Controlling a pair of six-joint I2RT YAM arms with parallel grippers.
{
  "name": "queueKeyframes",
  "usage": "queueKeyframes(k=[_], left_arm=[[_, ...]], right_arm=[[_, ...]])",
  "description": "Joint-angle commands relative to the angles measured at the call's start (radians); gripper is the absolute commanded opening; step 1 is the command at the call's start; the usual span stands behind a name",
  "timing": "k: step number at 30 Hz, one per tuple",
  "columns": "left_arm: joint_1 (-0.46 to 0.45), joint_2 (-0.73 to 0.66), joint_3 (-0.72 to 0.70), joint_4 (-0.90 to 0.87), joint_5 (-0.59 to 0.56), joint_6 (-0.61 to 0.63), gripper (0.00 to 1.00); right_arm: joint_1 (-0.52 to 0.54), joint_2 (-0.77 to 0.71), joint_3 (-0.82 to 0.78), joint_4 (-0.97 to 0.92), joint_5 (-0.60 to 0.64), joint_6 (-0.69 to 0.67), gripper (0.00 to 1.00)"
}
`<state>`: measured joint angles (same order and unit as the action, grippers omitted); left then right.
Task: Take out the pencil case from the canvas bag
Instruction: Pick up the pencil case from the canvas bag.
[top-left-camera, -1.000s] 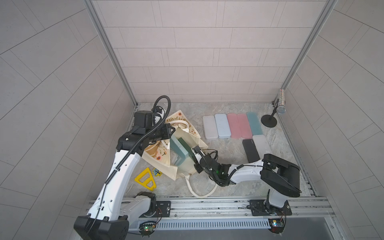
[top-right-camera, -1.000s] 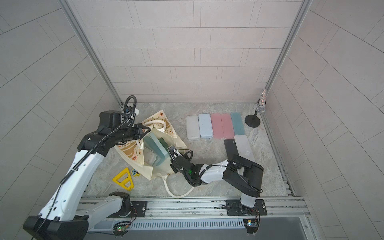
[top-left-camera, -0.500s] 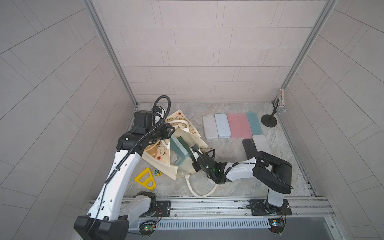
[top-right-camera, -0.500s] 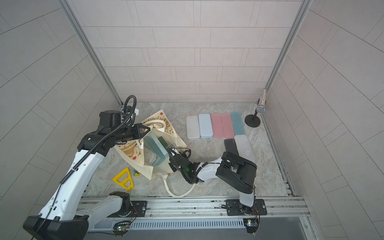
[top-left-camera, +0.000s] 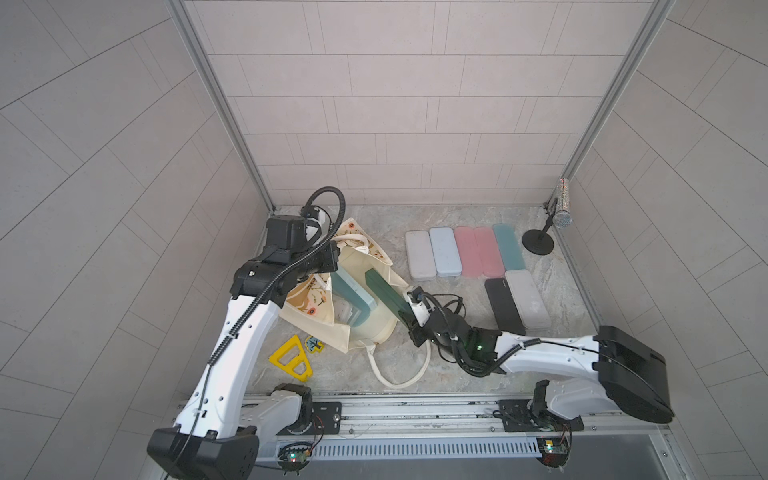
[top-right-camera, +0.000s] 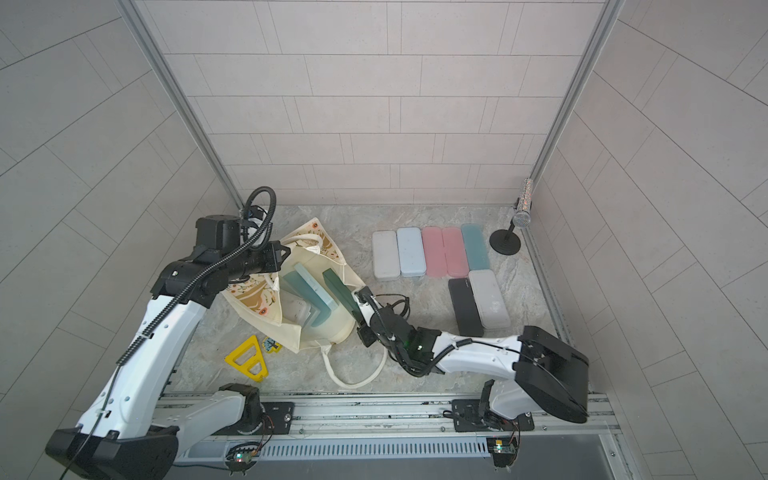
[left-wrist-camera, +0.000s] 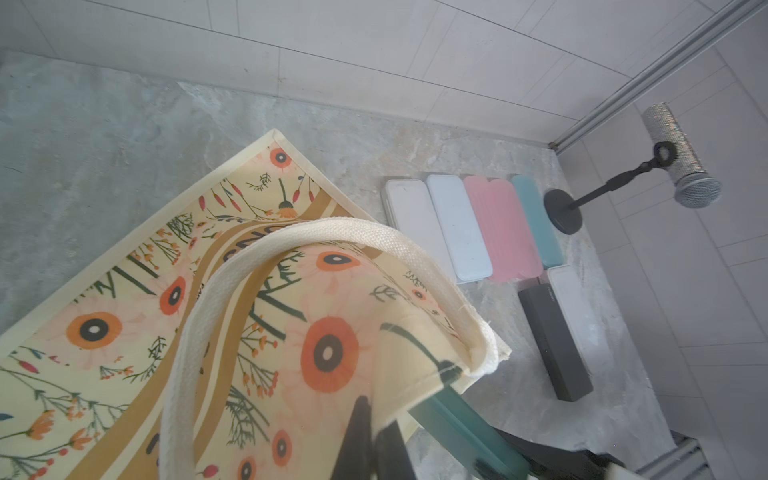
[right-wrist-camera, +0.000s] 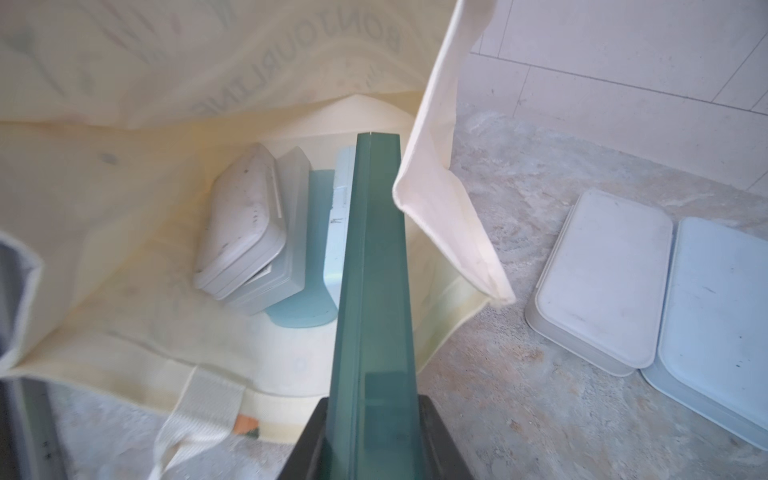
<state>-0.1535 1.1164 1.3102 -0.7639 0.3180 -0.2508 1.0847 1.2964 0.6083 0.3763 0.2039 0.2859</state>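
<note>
**Table**: marbled grey top that carries everything below.

**Canvas bag**: cream fabric tote with orange flower print, lying slumped with its mouth towards the right arm. Soft and limp, so it keeps no shape unless held. One rope handle trails loose on the table.

**Row of cases**: white, pale blue, pink and teal shells laid flat side by side, close beside the bag. A black and a grey one lie nearer the right arm.

**Pencil case**: long dark teal shell standing on edge. Its far end is inside the bag mouth and its near end is outside. Judged rigid, smooth, light and probably slippery. A drooping flap of the bag rim rests against one side and may drag.
- Best hold: across the two broad flat faces, as now.
- A grip this close to the end may let the case swing.

**Loose cases**: a white one, then pale grey and blue ones, resting on the bag floor beside the teal shell.

**Left gripper**: fully closed, pinching the printed rim fabric and keeping the mouth lifted open.

**Right gripper**: jaws narrowed onto the near end of the pencil case, one on each broad face.
</note>
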Motion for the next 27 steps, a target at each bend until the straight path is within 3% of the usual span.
queueKeyframes(k=[1,4,11,17,20,27], left_arm=[[0.004,0.002,0.059,0.031,-0.085,0.063,0.0],[0.004,-0.018,0.062,0.041,-0.083,0.096,0.0],[0.008,-0.027,0.07,0.027,-0.242,0.137,0.0],[0.009,0.005,0.09,0.054,-0.355,0.126,0.0],[0.011,0.001,0.087,0.083,-0.353,0.118,0.0],[0.012,-0.007,0.074,0.092,-0.345,0.123,0.0]], right_arm=[[0.003,-0.137,-0.044,-0.108,-0.062,-0.028,0.18],[0.003,-0.256,-0.058,-0.191,-0.058,-0.057,0.18],[0.003,-0.451,-0.068,-0.389,0.048,-0.135,0.18],[0.003,-0.586,-0.094,-0.528,0.152,-0.089,0.18],[0.002,-0.613,-0.115,-0.567,0.248,-0.022,0.17],[-0.015,-0.583,-0.14,-0.594,0.327,0.093,0.17]])
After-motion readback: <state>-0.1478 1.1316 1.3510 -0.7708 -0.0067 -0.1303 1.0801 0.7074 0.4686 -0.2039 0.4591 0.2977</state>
